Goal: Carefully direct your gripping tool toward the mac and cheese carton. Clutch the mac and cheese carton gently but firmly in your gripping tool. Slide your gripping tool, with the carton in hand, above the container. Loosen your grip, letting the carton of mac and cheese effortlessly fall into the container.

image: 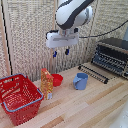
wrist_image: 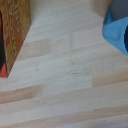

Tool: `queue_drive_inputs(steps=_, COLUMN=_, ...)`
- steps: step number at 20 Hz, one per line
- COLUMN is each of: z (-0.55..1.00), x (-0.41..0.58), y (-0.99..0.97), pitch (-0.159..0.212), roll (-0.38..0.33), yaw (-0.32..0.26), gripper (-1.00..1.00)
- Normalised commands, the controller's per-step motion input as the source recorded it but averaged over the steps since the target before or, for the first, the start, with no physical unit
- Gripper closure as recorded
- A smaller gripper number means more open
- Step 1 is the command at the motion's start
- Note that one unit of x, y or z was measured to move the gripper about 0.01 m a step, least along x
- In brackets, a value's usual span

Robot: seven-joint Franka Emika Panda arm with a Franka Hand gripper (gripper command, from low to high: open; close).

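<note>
The mac and cheese carton (image: 46, 83) stands upright on the wooden table, an orange-yellow box just to the exterior view's right of the red wire basket (image: 20, 97). My gripper (image: 60, 52) hangs well above the table, up and to the exterior view's right of the carton, with its two blue-tipped fingers apart and nothing between them. In the wrist view one edge of the carton (wrist_image: 14, 30) shows; the fingers do not show there.
A small red bowl (image: 57, 79) sits just behind the carton. A blue mug (image: 80, 81) stands further toward the exterior view's right and shows at the wrist view's edge (wrist_image: 117, 30). A toaster oven (image: 112, 56) with a rack in front stands at the far right.
</note>
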Motion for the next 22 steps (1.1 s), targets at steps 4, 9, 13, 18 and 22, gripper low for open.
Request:
queue_drive_inputs(steps=4, z=-0.15, x=0.172, y=0.67, pitch=-0.046, roll=-0.119, yaw=-0.029, gripper=-1.0)
queue_drive_inputs(steps=9, z=-0.21, x=0.166, y=0.61, pitch=-0.036, roll=-0.094, yaw=-0.028, gripper=-1.0)
queue_drive_inputs(steps=13, z=-0.2, x=0.096, y=0.45, pitch=-0.004, roll=-0.081, yaw=-0.027, gripper=-1.0)
queue_drive_inputs(steps=18, z=-0.38, x=0.1, y=0.34, pitch=0.001, roll=-0.071, yaw=-0.021, gripper=-1.0)
queue_drive_inputs(steps=22, z=-0.51, x=0.134, y=0.06, pitch=0.032, roll=-0.06, yaw=0.061, gripper=-1.0)
